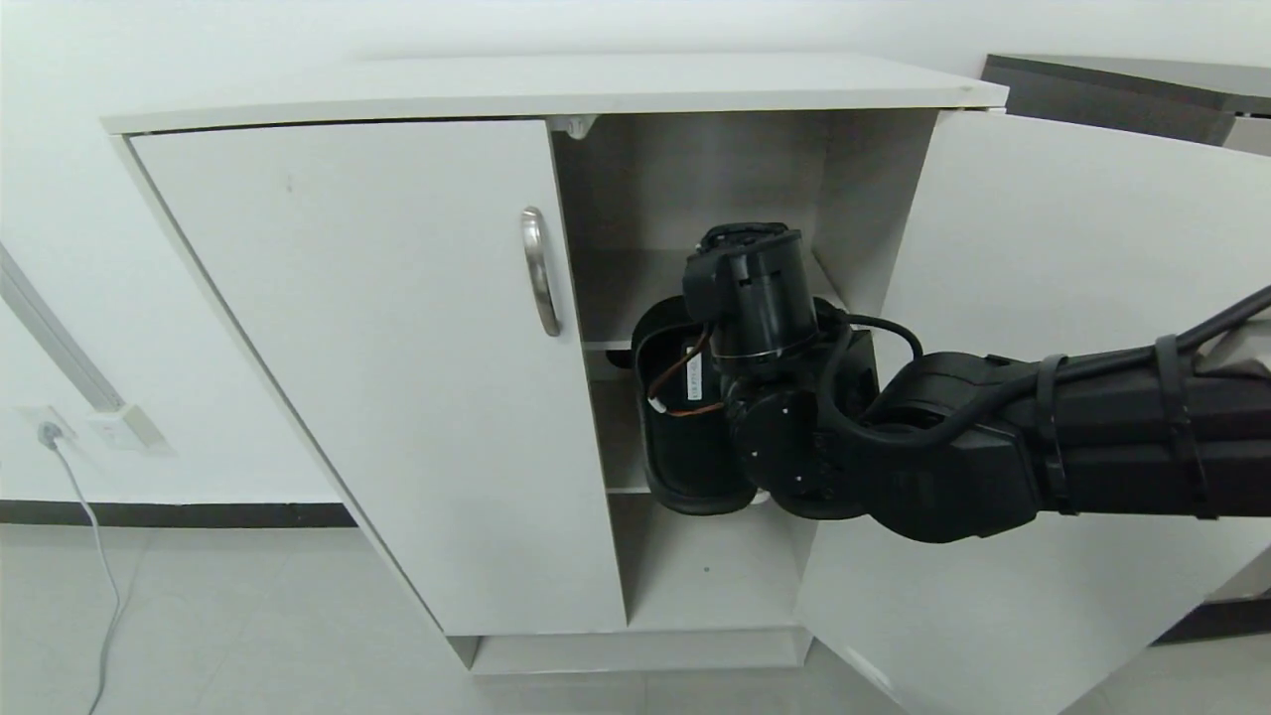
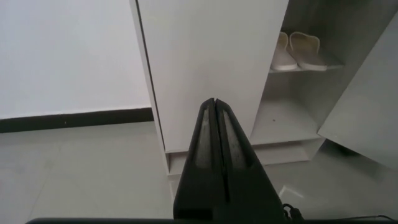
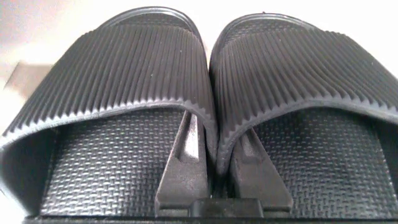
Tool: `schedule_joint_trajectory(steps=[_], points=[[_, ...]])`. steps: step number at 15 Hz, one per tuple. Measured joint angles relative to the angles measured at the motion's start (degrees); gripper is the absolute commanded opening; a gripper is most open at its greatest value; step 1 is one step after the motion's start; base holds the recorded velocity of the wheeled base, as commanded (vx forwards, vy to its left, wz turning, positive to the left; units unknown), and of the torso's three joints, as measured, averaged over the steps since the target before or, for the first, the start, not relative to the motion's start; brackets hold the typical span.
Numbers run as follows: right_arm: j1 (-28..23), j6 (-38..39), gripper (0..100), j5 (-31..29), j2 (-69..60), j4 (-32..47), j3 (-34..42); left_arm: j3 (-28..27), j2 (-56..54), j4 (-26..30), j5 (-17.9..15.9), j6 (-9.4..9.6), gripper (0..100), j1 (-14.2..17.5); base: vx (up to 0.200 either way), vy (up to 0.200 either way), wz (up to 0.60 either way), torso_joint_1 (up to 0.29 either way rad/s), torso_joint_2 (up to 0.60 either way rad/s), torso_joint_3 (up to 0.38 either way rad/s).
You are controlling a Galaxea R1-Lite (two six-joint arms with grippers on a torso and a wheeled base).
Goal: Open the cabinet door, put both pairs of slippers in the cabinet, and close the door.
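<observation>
Pinching the black slippers (image 3: 143,81) with the right gripper (image 3: 219,168): one finger under each strap, the pair's two touching inner walls squeezed between them. Holding that pair in front of the cabinet's opening, between the open right door (image 1: 1043,298) and the closed left door (image 1: 377,367). On the left gripper (image 2: 214,112), fingers pressed together on nothing; beyond their tips, white slippers (image 2: 298,50) side by side on a shelf (image 2: 311,67).
</observation>
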Motion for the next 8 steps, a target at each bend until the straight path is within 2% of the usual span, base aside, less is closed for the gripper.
schedule_joint_trajectory(steps=[6, 8], points=[[0.16, 0.09, 0, 0.02, 0.65, -0.02, 0.00, 0.00, 0.00, 0.00, 0.00, -0.02, 0, 0.02, 0.200, 0.000, 0.00, 0.004, 0.00, 0.003], [0.11, -0.11, 0, 0.00, 0.85, -0.63, -0.12, 0.00, 0.00, 0.00, 0.04, 0.00, 0, 0.05, 0.000, 0.000, 0.00, 0.000, 0.00, 0.000]])
